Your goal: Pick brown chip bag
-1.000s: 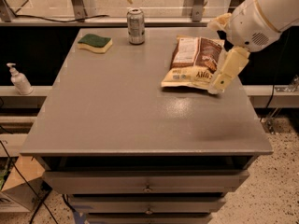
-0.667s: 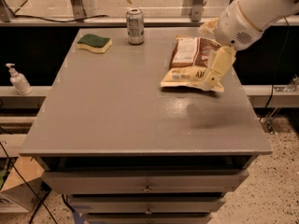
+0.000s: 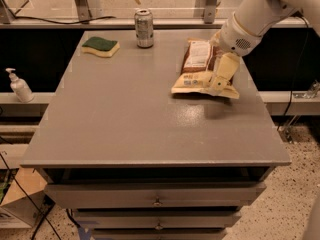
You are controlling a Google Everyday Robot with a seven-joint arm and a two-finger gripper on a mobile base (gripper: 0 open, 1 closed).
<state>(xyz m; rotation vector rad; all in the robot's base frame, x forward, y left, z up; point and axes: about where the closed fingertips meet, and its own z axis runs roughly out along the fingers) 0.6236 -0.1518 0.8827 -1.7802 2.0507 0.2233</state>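
The brown chip bag lies flat on the right side of the grey table, dark brown with a white label panel and a cream-yellow band at its near end. My gripper hangs from the white arm at the upper right. It is open, low over the right edge of the bag. One cream finger rests on or just above the bag's near right corner. The other finger shows by the bag's far right corner. The bag's right edge is hidden behind the gripper.
A silver drink can stands at the table's far edge, left of the bag. A green and yellow sponge lies at the far left. A soap bottle stands on a ledge left of the table. Drawers sit below the tabletop.
My gripper has moved left and slightly down, from beside the bag's right edge to over it. The bag, can and sponge have not moved.
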